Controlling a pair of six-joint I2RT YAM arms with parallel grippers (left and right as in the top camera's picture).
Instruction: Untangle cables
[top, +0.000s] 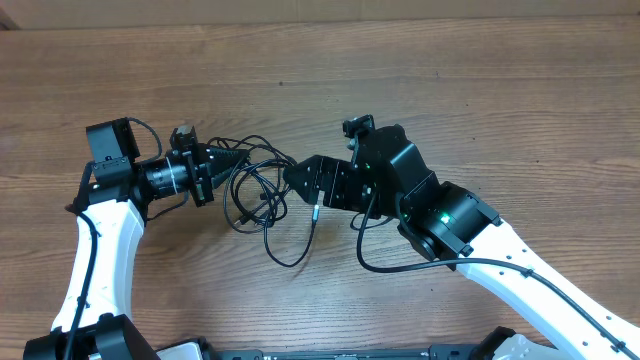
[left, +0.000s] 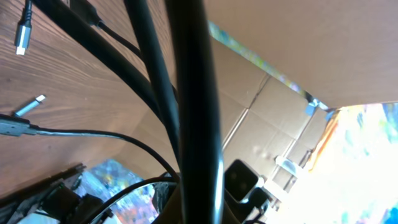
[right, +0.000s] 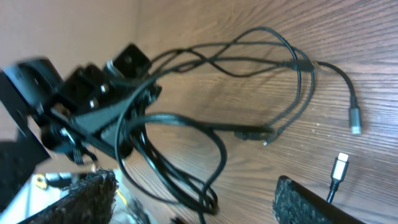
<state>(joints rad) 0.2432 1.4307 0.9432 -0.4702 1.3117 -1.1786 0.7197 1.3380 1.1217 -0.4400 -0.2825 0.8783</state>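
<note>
Seen from above, the cables (top: 260, 198) hang as a loose tangle of thin black loops above the wooden surface (top: 420, 80), just left of centre, with one long loop sagging toward 6 o'clock. The left tool (top: 226, 160) sits at 9 o'clock of the tangle, pinched tight on a bunch of strands that fan out from its tip. The right tool (top: 295, 180) faces it from 3 o'clock at the tangle's edge, but this view does not settle how its jaws stand. The right wrist camera does: its two textured pads (right: 84, 196) stand wide apart at the bottom of the frame, gripping nothing, with only a low bend of cable between them. That camera also shows the left tool at 9 o'clock with strands gathered in its closed tip, and two silvery plug ends (right: 355, 122) hanging free above the wood at 3 to 4 o'clock, apart from each other. The left wrist camera shows little of its own fingers. Blurred black strands cross close against the lens from 12 to 6 o'clock, two small plug ends hang above the wood at 10 o'clock, and brown cardboard (left: 273, 118) fills the 3 o'clock side.
</note>
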